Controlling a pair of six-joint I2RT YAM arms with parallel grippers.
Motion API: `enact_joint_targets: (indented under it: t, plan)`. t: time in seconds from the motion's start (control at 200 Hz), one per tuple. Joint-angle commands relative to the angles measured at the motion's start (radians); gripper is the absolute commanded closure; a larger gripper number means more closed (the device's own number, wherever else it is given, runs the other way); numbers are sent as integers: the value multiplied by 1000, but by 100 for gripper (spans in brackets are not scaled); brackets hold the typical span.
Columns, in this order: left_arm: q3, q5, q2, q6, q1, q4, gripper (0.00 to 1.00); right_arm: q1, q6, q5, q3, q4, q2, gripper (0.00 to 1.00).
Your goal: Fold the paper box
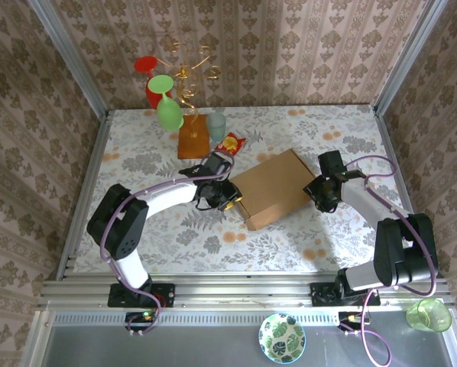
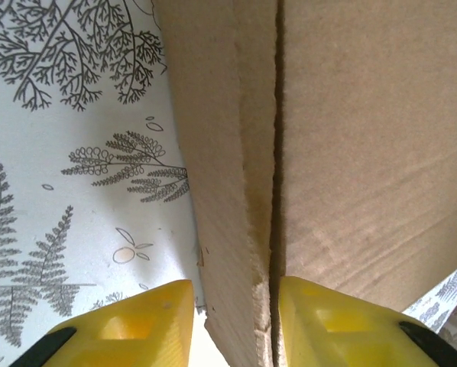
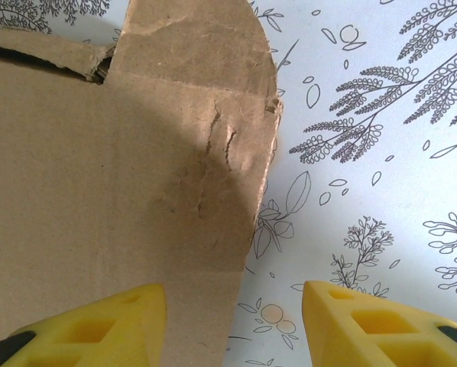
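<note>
Box [image 1: 274, 191] lies flat and closed-looking near the middle of the surface [image 1: 290, 252], a little toward the right edge and skewed to all four edges. The left end effector [image 1: 227, 200] is at the box's left side; in its wrist view it [image 2: 236, 325] is narrowly parted, straddling a cardboard wall beside a dark seam [image 2: 275, 153], with a sliver of surface showing between one finger [image 2: 129, 329] and the card, so it does not look clamped. The right end effector [image 1: 318, 191] is at the opposite side; from its wrist it [image 3: 234, 321] stands moderately wide and holds nothing, hovering over a creased corner below a rounded flap [image 3: 198, 38]. The step in hand appears to be seating the side walls and tucking that flap. To do it well, the left should probably pinch the wall squarely along the seam rather than at an angle, and steady the box while the right presses the flap along its crease; pushing on the crumpled corner risks buckling the card or sliding the box.
</note>
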Motion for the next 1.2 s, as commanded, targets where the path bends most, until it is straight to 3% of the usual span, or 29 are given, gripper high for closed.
enact_joint_targets:
  t: [0.0, 0.165, 0.29, 0.35, 0.535, 0.735, 1.045, 1.195]
  plan:
    - [9, -3, 44, -8, -10, -16, 73, -4, -16, 4, 8, -38, -21, 50]
    - [-11, -20, 46, -23, -23, -46, 84, -5, -21, 14, 9, -43, -21, 52]
    - [-29, -20, 46, -18, -24, -63, 100, -5, -42, 32, 31, -60, -58, 52]
    - [-33, -21, 40, -2, -18, -78, 100, -5, -76, 43, 50, -75, -65, 50]
    - [-68, 16, -23, 104, 45, -101, 100, -6, -278, 47, 185, -135, -120, 33]
    - [-136, 148, -71, 268, 141, -20, 100, -11, -517, 8, 308, -154, -123, 14]
    - [-86, 217, -41, 447, 225, -110, 100, -87, -678, -492, 418, -88, 55, 9]
    - [-76, 206, -37, 452, 226, -120, 100, -89, -656, -599, 418, -53, 74, 8]
